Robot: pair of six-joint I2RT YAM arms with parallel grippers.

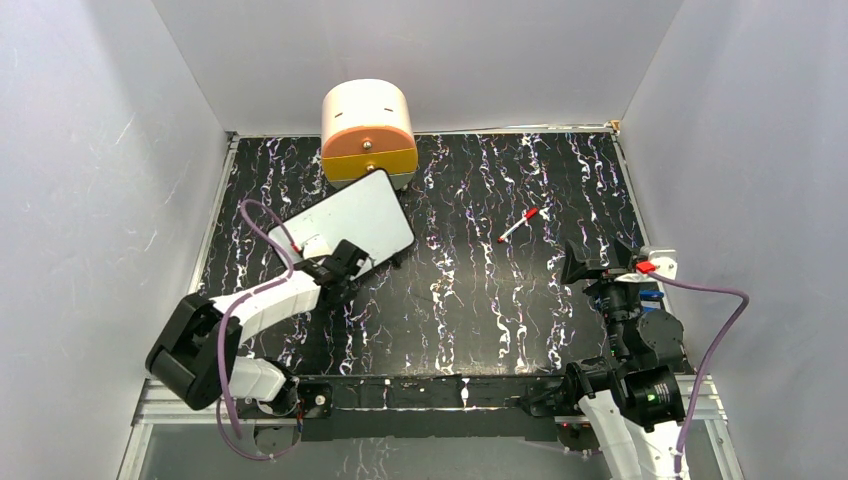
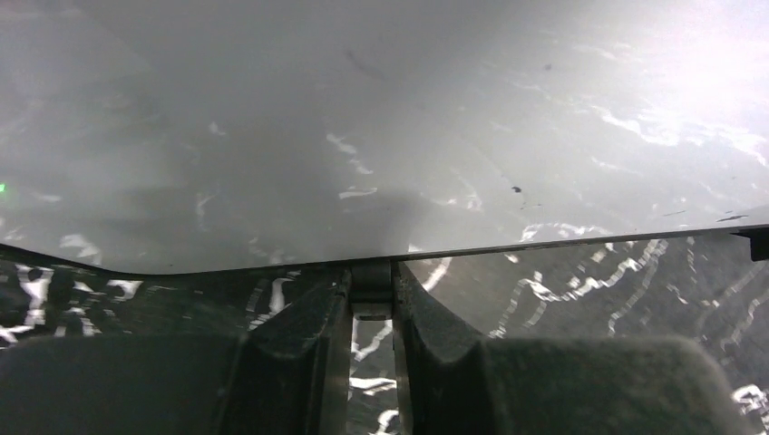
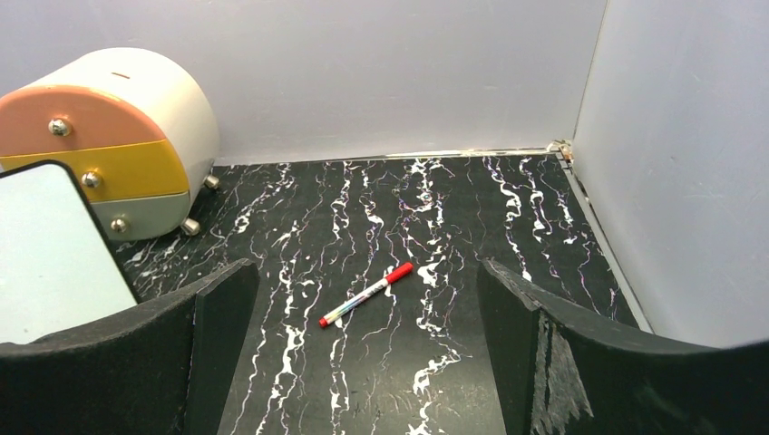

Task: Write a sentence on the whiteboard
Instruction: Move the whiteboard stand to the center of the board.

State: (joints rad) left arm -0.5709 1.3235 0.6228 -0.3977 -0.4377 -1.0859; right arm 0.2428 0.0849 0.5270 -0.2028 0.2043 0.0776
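- Left claw (image 1: 343, 263): narrow, pinched on the near rim of the whiteboard (image 1: 345, 222). In the wrist view the rim runs straight across its fingers.
- The whiteboard sits just in front of the round drawer unit (image 1: 368, 130), with its far corner overlapping the unit's front; can't tell if they touch. No sentence visible on the face that shows.
- Right claw (image 3: 367, 362): wide, holding nothing.
- Red marker (image 3: 365, 295) lies on the worktop (image 1: 480, 320), right of the drawer unit and well apart from it, dead ahead of the right claw.
- Marker's long axis is diagonal: red cap away from the drawer unit, tail toward it. The claw likely needs a wrist turn to close across the barrel.
- Right arm is nearer the marker.
- Drawer unit: three drawers, all shut, contents hidden.
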